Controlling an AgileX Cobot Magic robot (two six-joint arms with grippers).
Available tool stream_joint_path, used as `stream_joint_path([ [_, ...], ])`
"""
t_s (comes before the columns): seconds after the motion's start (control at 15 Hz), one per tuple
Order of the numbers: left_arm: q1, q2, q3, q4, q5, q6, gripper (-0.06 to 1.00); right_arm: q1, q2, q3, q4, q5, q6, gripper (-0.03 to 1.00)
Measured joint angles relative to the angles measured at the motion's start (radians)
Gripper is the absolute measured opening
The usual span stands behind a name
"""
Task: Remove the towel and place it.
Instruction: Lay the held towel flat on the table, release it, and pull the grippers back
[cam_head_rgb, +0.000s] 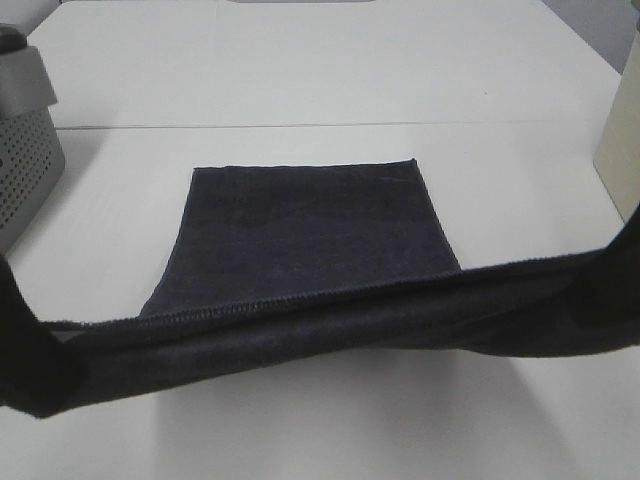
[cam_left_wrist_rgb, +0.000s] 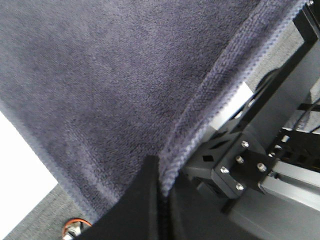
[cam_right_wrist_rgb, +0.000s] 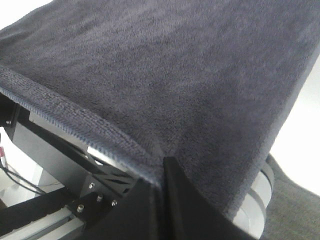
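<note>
The white table (cam_head_rgb: 300, 80) filled the high view, and the dark navy towel (cam_head_rgb: 310, 230) was on it, a little below the centre. The far part of the towel lay flat on the table, while its near hemmed edge was lifted and stretched as a band from 9 o'clock to 3 o'clock across the view. The grey perforated basket (cam_head_rgb: 25, 160) stood at 10 o'clock from the towel, well apart from it. A beige object (cam_head_rgb: 625, 150), cut by the frame, stood at 2 o'clock. The left gripper (cam_left_wrist_rgb: 161, 195) was closed tight on the hem near one corner, with its dark fingers (cam_left_wrist_rgb: 140, 210) pressed together. The right gripper (cam_right_wrist_rgb: 164, 190) pinched the hem in the same way at the other end.
</note>
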Motion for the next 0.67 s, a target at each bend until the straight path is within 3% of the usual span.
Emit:
stream_joint_path([
  [0.33, 0.000, 0.012, 0.151, -0.091, -0.011, 0.000, 0.00, 0.000, 0.036, 0.144, 0.032, -0.001, 0.008, 0.01],
  [0.67, 0.000, 0.212, 0.210, -0.116, -0.018, 0.004, 0.00, 0.000, 0.246, 0.220, 0.044, -0.003, -0.042, 0.01],
])
